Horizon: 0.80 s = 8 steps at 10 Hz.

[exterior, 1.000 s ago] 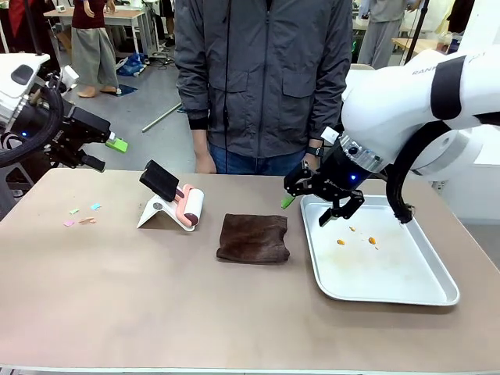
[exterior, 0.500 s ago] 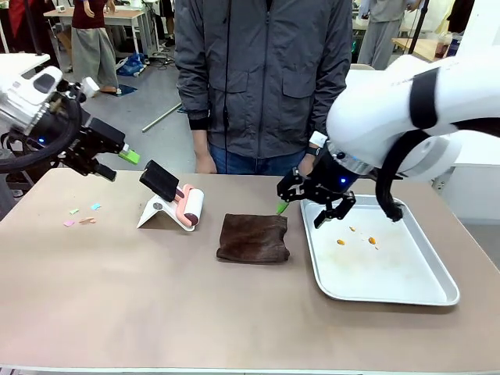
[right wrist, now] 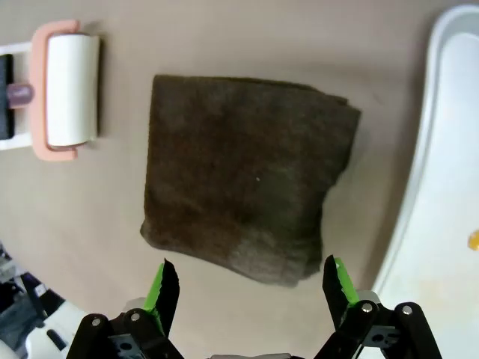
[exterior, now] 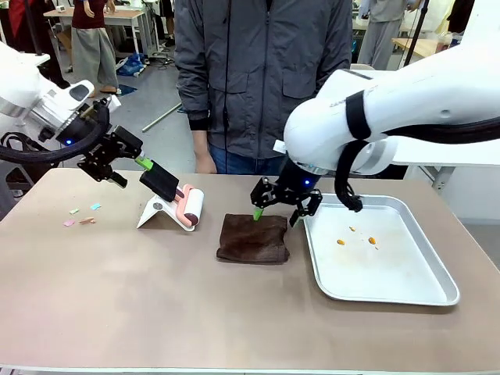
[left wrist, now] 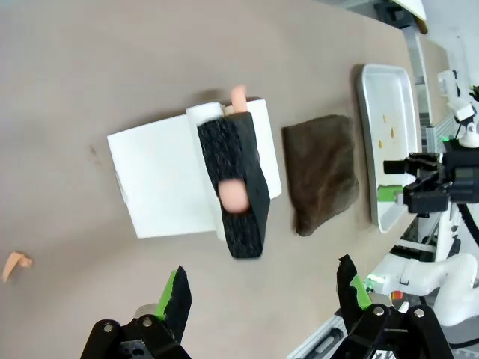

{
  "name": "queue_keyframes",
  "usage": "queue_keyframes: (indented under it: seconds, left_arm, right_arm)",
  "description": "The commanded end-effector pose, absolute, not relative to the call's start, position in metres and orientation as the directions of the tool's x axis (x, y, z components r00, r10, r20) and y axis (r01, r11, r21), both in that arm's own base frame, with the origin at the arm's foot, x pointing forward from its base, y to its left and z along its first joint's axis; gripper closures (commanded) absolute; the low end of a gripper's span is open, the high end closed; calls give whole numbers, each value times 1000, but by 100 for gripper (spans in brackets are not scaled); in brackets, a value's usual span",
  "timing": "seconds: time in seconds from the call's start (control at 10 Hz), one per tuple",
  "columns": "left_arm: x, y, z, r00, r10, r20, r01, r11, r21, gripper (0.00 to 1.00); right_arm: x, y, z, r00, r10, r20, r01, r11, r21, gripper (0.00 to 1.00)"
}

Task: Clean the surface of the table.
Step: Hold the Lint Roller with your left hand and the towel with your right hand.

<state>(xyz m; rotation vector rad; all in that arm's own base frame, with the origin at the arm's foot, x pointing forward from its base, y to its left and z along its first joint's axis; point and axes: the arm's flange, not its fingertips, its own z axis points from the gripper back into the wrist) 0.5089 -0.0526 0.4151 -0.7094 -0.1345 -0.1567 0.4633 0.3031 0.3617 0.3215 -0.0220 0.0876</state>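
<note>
Far left: small pink and teal paper scraps (exterior: 80, 218) lie loose on the wide, matte brownish-taupe table (exterior: 156, 305), which spans the whole foreground. They are presumably the litter to be cleared.

Left gripper (exterior: 131, 172): jaws spread wide and holding nothing. It hovers just above and left of the black handle of a lint roller (exterior: 176, 197) (pink frame, white sticky roll). The roller rests on a folded white stand (exterior: 153, 212), which props the handle up clear of the tabletop, so it looks easy to reach. In the left wrist view the handle sits between the lines of the two fingers, so the likely step is a descent onto it.

Centre: a dark brown folded cloth (exterior: 254, 238) lies flat on the table, between the roller and the tray and touching neither.

Right gripper (exterior: 275, 212): also spread open and empty, poised over the cloth's far edge. In the right wrist view its green pads straddle the near end of the cloth, wide enough to pinch the fold.

Right: a shiny rectangular metal tray (exterior: 437, 295) holds a few orange crumbs (exterior: 341, 242).

A person (exterior: 262, 78) in a grey jacket stands at the far edge.

Risk: the roller may tip off the stand if it is nudged.
</note>
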Motion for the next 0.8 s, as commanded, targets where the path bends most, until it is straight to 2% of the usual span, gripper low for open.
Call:
queue_keyframes:
  seconds: [0.0,0.7]
  left_arm:
    - [528,-62,416,987,-78,140,151,744,-650,0]
    - [547,-77,392,990,-99,101,141,728,-671,0]
  right_arm:
    - [476,324,360,998,69,5,-68,962,263,0]
    - [487,344,329,1000,1,-19,0,998,63,0]
